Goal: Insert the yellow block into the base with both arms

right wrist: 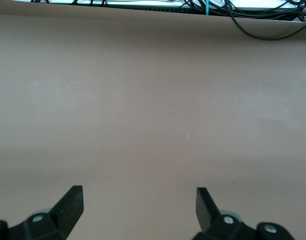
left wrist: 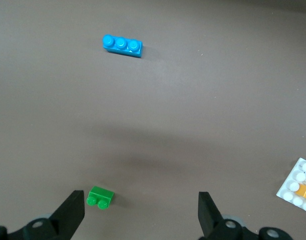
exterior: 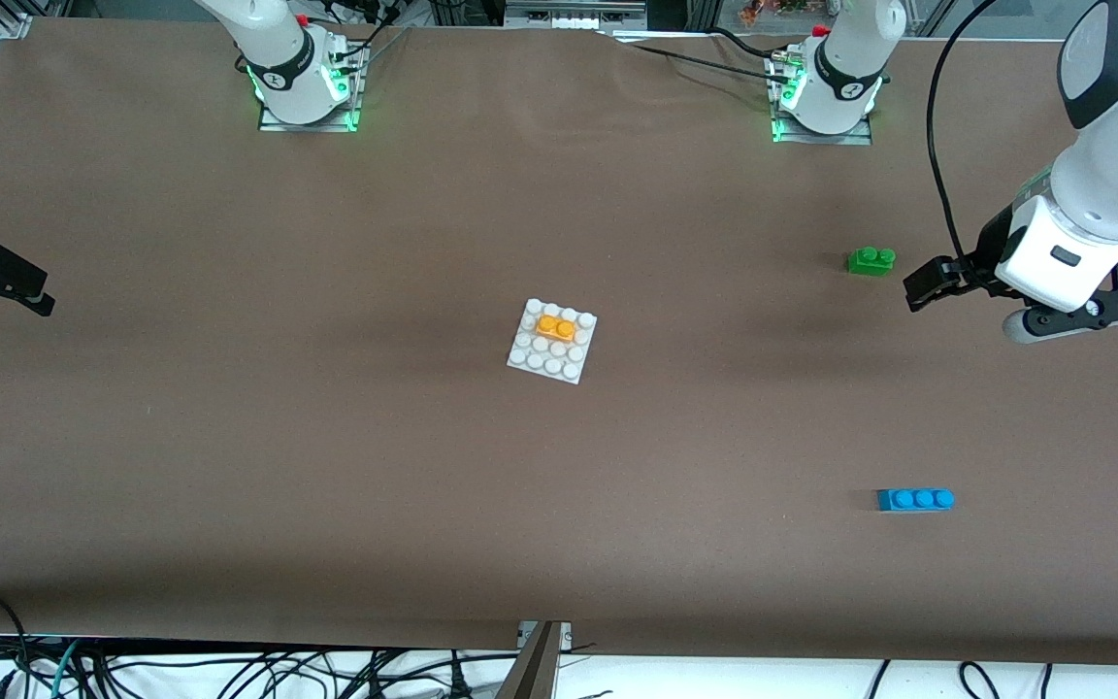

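Lowest in the front view, toward the lower right of the frame, lies the blue brick (exterior: 915,499), which I have no business with. Higher up, near the upper right, sits the green brick (exterior: 871,260), also not mine to move. At the centre of the frame the white base (exterior: 551,342) rests flat on the brown table (exterior: 229,437), and the yellow block (exterior: 556,326) already sits on its studs, in the upper part of the plate as the front view shows it. My left gripper (exterior: 933,283) hangs at the right edge of the frame, just beside the green brick and well apart from the base, its fingers spread wide and empty; my left wrist view shows the fingers (left wrist: 73,210) parted with bare table between. My right gripper (exterior: 30,291) hangs at the left edge of the frame, fingers (right wrist: 68,202) likewise wide and holding nothing. I judge the insertion is done and both arms are parked clear. I cannot tell whether the block is pressed fully home; if not, the next move calls for one arm to steady the plate while the other presses down.
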Tool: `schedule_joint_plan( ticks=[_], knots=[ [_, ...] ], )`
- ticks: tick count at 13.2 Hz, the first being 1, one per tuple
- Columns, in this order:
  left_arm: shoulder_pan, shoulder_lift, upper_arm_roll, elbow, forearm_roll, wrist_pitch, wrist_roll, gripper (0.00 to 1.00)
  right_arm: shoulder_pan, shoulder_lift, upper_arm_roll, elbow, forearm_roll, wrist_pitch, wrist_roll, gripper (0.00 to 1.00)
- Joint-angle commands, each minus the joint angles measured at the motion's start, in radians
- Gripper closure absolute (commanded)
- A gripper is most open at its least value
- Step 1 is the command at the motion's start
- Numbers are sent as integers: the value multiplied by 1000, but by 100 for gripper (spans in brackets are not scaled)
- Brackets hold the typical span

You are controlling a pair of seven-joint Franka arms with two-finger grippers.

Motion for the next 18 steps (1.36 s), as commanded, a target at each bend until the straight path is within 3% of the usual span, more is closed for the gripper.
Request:
schedule_joint_plan(
  ticks=[1, 4, 18],
  knots=[
    [-50, -38, 46, -23, -23, 15, 28, 0, -14, 3, 14, 19, -2, -17, 1, 0],
    [-251, -44, 270, -22, -25, 15, 74, 0, -13, 3, 16, 19, -2, -16, 1, 0],
    [-251, -24, 284, 51, -23, -7, 200, 0, -11, 4, 16, 19, -3, -19, -2, 0]
  ],
)
